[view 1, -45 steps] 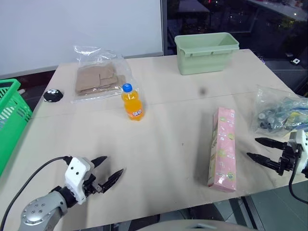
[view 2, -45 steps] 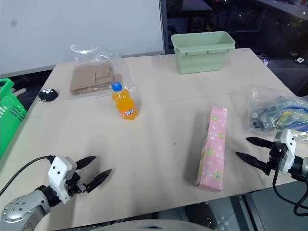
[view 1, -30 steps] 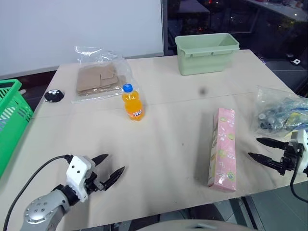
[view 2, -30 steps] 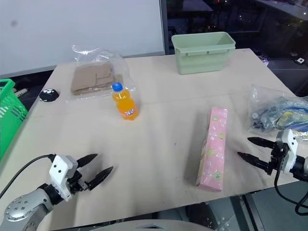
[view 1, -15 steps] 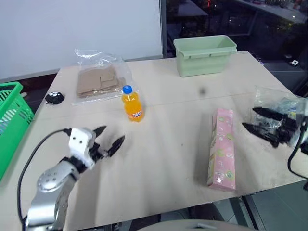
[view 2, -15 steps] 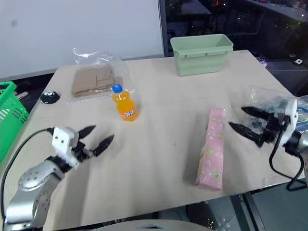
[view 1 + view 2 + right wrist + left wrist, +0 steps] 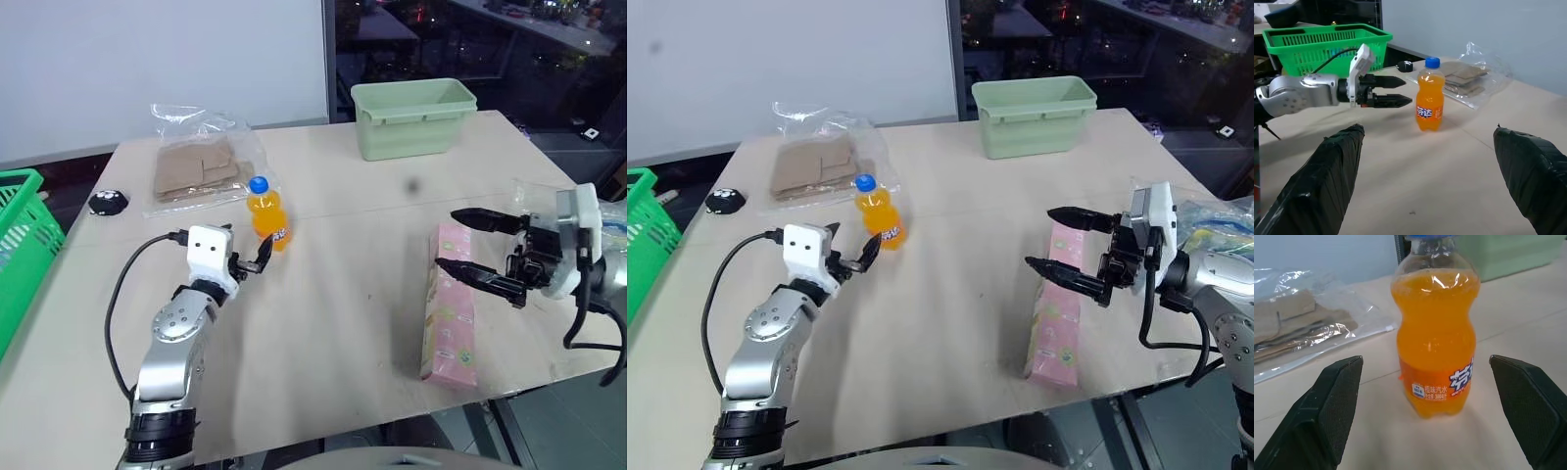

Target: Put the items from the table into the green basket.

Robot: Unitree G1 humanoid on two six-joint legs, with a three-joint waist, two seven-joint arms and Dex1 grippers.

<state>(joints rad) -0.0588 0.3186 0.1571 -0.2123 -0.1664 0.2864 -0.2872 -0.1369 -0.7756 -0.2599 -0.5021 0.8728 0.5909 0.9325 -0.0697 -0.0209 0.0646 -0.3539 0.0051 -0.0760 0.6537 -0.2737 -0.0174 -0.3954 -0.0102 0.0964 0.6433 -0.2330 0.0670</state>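
Note:
The small orange-drink bottle [image 7: 266, 211] with a blue cap stands upright near the middle of the table [image 7: 333, 294]. My left gripper [image 7: 857, 247] is open and level, pointing at the bottle from just short of it, with nothing between its fingers. The long pink carton [image 7: 449, 313] lies toward the table's right front. Above the carton's far end my right gripper [image 7: 446, 238] hovers open and empty. A clear bag of brown goods [image 7: 201, 166] lies behind the bottle. A bag of mixed goods [image 7: 1215, 220] sits at the right edge. The green basket [image 7: 20, 235] stands off the table's left side.
A pale mint-green tub [image 7: 413, 117] stands at the table's back edge. A small black object [image 7: 108, 202] lies at the left edge near the basket. A seam crosses the tabletop behind the carton.
My left gripper has moved forward across the table, close up to the bottle. My right gripper has risen and swung left, from beside the carton to above it. Both stay open.

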